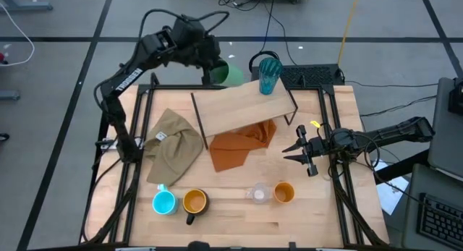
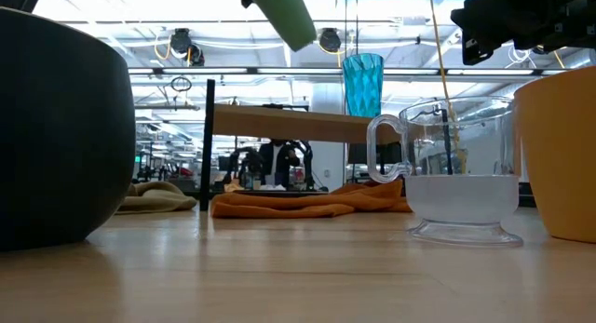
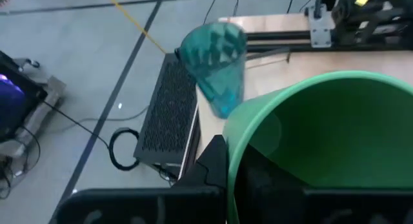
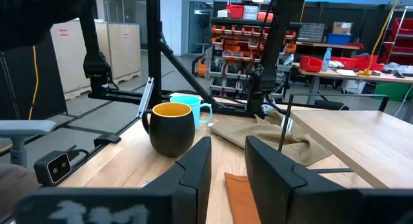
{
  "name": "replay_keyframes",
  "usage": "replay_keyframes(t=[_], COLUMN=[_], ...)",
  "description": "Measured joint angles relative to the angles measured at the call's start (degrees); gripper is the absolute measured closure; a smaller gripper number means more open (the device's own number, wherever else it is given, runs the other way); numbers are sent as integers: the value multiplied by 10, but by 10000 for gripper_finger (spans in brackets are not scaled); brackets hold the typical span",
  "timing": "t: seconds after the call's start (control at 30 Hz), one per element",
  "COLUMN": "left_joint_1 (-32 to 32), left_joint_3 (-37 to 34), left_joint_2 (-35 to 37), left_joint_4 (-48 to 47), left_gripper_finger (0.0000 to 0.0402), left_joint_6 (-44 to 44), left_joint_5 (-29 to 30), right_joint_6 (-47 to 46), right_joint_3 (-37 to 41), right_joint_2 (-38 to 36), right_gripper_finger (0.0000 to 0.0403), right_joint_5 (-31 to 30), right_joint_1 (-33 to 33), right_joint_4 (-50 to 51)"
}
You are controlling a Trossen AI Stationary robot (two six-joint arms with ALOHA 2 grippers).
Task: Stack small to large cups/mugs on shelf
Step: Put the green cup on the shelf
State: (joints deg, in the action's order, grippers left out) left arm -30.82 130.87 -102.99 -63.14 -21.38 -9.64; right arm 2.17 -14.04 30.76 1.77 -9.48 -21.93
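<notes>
My left gripper (image 1: 217, 69) holds a green cup (image 1: 231, 74) in the air by the shelf's far edge, left of the teal ribbed tumbler (image 1: 269, 74). The tumbler stands upright on the far right corner of the plywood shelf (image 1: 242, 108). Along the table's near edge stand a blue mug (image 1: 164, 202), a black mug with a yellow inside (image 1: 194, 201), a small clear glass (image 1: 258, 194) and an orange cup (image 1: 283, 192). My right gripper (image 1: 298, 152) waits open at the table's right side, with nothing between its fingers. My left gripper pinches the green cup's wall at its rim (image 3: 237, 146), with one finger outside (image 3: 216, 162) and the other inside the cup. The cup (image 2: 284, 14) is lifted clear, higher than the shelf board. It is tilted, its bottom pointing down and away from the fingers.
A khaki cloth (image 1: 173, 144) lies left of the shelf, and an orange cloth (image 1: 242, 146) lies partly under it. The shelf's thin black legs (image 2: 209, 141) stand on the table. A black perforated box (image 1: 311, 76) and cables lie beyond the far edge.
</notes>
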Motion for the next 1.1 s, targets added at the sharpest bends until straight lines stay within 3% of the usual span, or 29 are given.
replay_keyframes(t=[0.67, 1.1], left_joint_1=[-34, -19], left_joint_3=[0, -1], left_joint_2=[-15, -22], left_joint_4=[15, -81], left_gripper_finger=[398, 398], left_joint_6=[-53, -35], left_joint_5=[-9, 18], right_joint_6=[-11, -9], right_joint_3=[0, 0], right_joint_2=[0, 0], right_gripper_finger=[316, 316], right_joint_5=[0, 0], right_joint_1=[0, 0], right_joint_4=[-1, 1])
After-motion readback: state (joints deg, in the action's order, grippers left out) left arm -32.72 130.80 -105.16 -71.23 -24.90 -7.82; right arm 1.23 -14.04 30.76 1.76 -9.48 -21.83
